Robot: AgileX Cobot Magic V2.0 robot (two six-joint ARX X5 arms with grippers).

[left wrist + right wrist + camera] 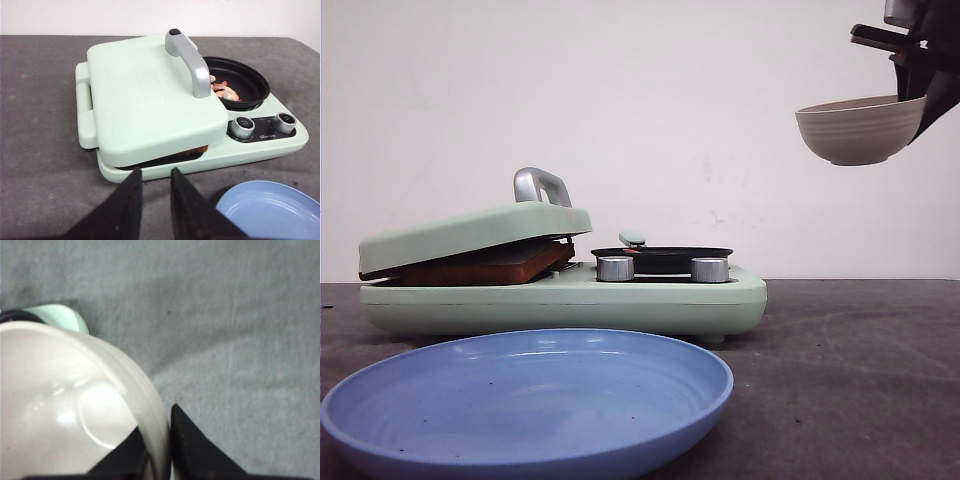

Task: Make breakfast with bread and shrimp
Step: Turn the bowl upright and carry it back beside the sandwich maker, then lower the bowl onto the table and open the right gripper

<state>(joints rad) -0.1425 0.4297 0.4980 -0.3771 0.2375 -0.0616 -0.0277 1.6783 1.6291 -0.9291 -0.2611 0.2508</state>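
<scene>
A plain off-white wall is seen behind the table. The tabletop is covered in a dark grey, felt-like surface with faint scuffs.

A mint-green breakfast maker is set across the middle-left of the tabletop. Its hinged lid with a metal handle is lowered but propped slightly ajar. The bread is sandwiched under that lid, only a brown crust edge being visible. A black round pan is seated on the right side of the appliance, and the shrimp is seen inside it as small pinkish-orange pieces. Two silver knobs are mounted on the front panel.

A blue plate is placed at the near edge of the tabletop, in front of the appliance.

A beige ribbed bowl is held high above the right side of the tabletop; its rim is pinched between the fingers of the right gripper.

The left gripper is held near the front of the appliance, jaws slightly parted, nothing between them.
</scene>
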